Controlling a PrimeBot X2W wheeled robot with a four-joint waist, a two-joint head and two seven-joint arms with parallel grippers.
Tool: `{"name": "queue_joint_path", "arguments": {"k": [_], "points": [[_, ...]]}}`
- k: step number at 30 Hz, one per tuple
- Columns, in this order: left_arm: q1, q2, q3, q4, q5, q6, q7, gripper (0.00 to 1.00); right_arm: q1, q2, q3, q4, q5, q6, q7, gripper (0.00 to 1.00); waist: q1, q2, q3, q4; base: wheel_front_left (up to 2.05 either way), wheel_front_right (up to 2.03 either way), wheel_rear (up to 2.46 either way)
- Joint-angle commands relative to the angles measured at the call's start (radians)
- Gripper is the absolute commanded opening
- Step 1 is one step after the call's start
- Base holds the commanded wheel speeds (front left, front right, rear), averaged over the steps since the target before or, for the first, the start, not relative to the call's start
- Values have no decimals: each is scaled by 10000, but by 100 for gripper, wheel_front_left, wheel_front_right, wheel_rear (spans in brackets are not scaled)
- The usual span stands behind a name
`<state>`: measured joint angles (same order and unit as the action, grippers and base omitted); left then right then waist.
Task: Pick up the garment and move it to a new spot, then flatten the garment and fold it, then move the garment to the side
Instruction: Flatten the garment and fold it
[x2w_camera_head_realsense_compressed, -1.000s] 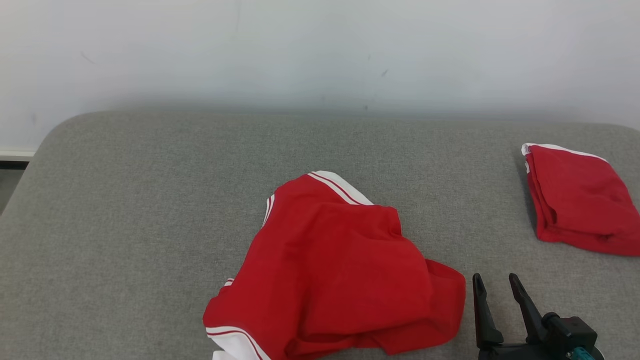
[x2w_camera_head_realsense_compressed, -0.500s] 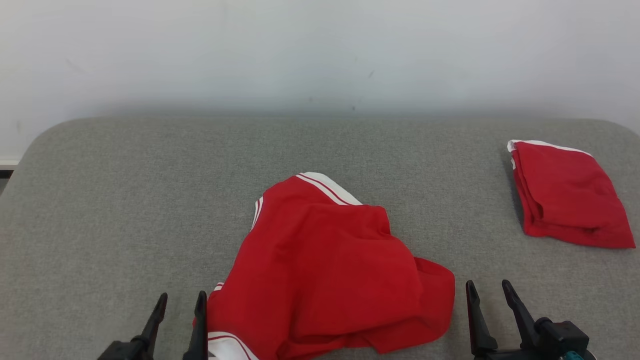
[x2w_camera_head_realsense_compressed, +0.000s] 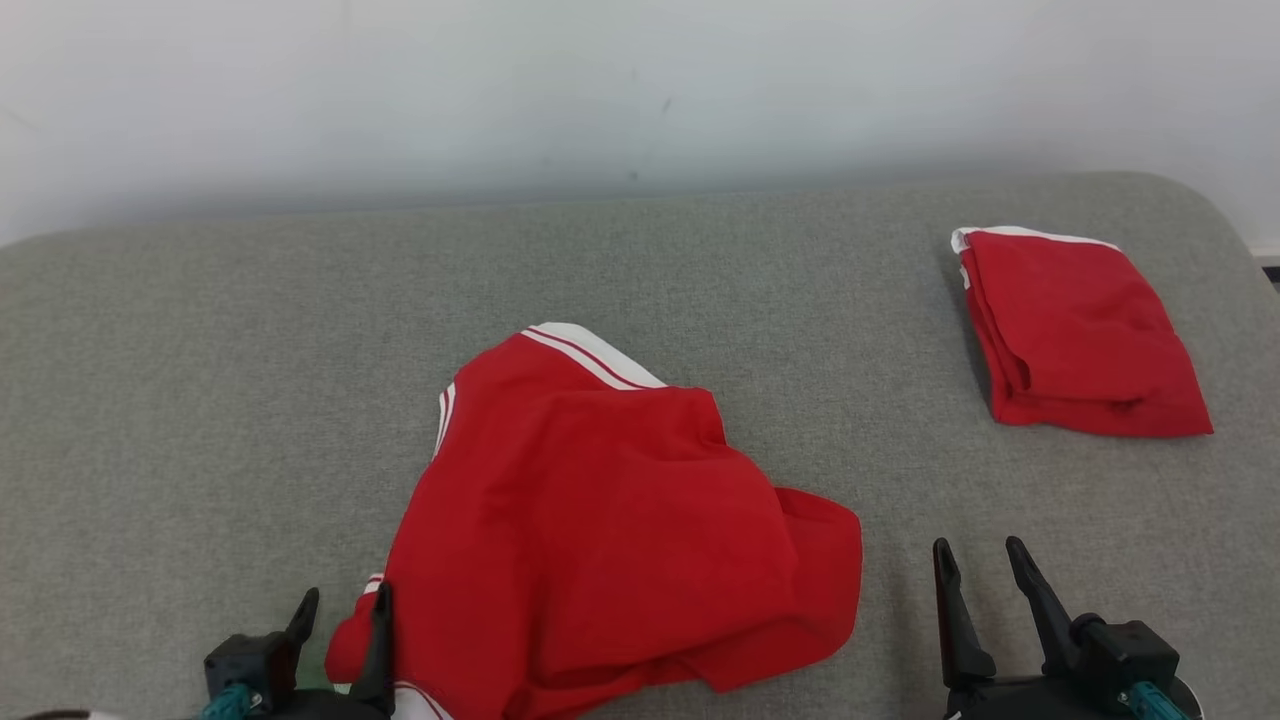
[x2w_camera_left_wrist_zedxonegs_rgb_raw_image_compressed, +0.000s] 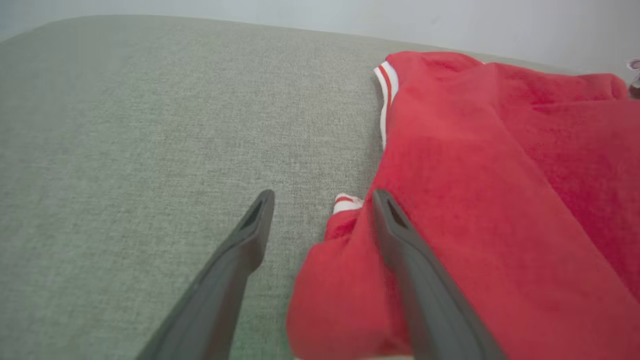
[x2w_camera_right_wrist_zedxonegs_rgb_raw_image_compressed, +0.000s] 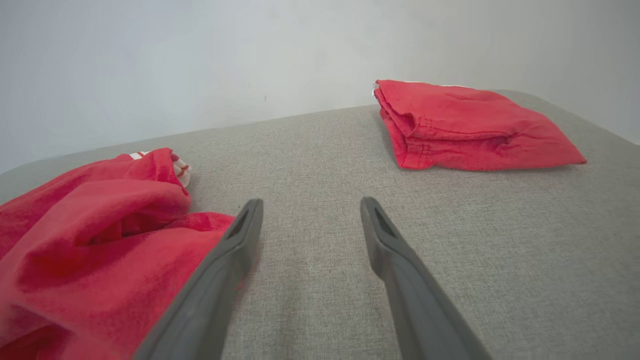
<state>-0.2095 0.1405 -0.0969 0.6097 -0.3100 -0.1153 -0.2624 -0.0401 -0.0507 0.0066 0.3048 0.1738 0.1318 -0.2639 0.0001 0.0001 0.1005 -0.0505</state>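
A crumpled red garment (x2w_camera_head_realsense_compressed: 610, 510) with white striped trim lies in a heap on the grey cushioned surface (x2w_camera_head_realsense_compressed: 200, 400), at the front centre. My left gripper (x2w_camera_head_realsense_compressed: 345, 605) is open at the heap's front left edge; in the left wrist view one finger (x2w_camera_left_wrist_zedxonegs_rgb_raw_image_compressed: 425, 280) lies over the garment (x2w_camera_left_wrist_zedxonegs_rgb_raw_image_compressed: 500, 200) and a red fold sits between the two fingers. My right gripper (x2w_camera_head_realsense_compressed: 980, 560) stands open to the right of the heap, over bare fabric, holding nothing. The right wrist view has the garment (x2w_camera_right_wrist_zedxonegs_rgb_raw_image_compressed: 90, 240) at its left.
A second red garment (x2w_camera_head_realsense_compressed: 1075, 335), folded, lies at the back right, also in the right wrist view (x2w_camera_right_wrist_zedxonegs_rgb_raw_image_compressed: 465, 125). A pale wall (x2w_camera_head_realsense_compressed: 640, 90) runs behind the surface. The surface's right edge curves down at the far right.
The left gripper has come into view at the lower left and now stands open at the garment's edge. The camera has turned, shifting the whole scene left and up. The right gripper stays open.
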Motion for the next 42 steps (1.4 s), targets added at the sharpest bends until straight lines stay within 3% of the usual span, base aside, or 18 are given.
{"name": "queue_joint_path", "arguments": {"k": [1,11,13,14,15,22,32,39,40,41,42], "points": [[-244,56,-80,262,-111,-68,-22,100,-39,1,-32,-20,-65,-27,-1,100,-1,-1,145,-117,0,0,0],[-1028,130,-1059,1915,-239,-144,369,100,-220,4,6,35,-22,-27,-1,100,-1,-1,147,-91,0,0,0],[-1208,57,-1282,2165,-293,-147,506,48,-196,1,12,33,-28,-27,-1,100,-1,-1,167,-91,0,0,0],[-1304,-29,-1446,2195,-394,-149,534,5,-201,2,26,26,-30,-27,0,100,-1,-1,189,-99,0,0,0],[-1387,-85,-1645,2236,-480,-152,599,0,-230,2,35,6,-33,-27,0,100,-1,-1,215,-108,0,0,0],[-2225,477,-2134,2147,-1011,-134,311,0,-350,1,-43,-96,-4,-27,-1,100,-1,-1,389,-172,0,0,0],[-3753,1605,-980,1950,-1858,-136,-22,0,-557,2,-29,-89,-46,-27,0,100,-1,-1,598,-259,0,0,0],[-3739,1802,-523,2469,-1966,-91,-32,0,-745,4,19,-40,-14,-27,-1,100,-1,-1,626,-402,0,0,0],[-3623,1684,-513,2426,-1887,-83,-31,25,-736,2,24,-22,9,-27,-1,100,-1,-1,585,-374,0,0,0],[-3533,1641,-472,2356,-1807,-39,-26,58,-718,1,44,-11,62,-27,0,100,-1,-1,563,-346,0,0,0],[-3464,1655,-389,2245,-1730,11,-27,100,-707,1,95,2,130,-27,-1,100,-1,-1,532,-305,0,0,0]]}}
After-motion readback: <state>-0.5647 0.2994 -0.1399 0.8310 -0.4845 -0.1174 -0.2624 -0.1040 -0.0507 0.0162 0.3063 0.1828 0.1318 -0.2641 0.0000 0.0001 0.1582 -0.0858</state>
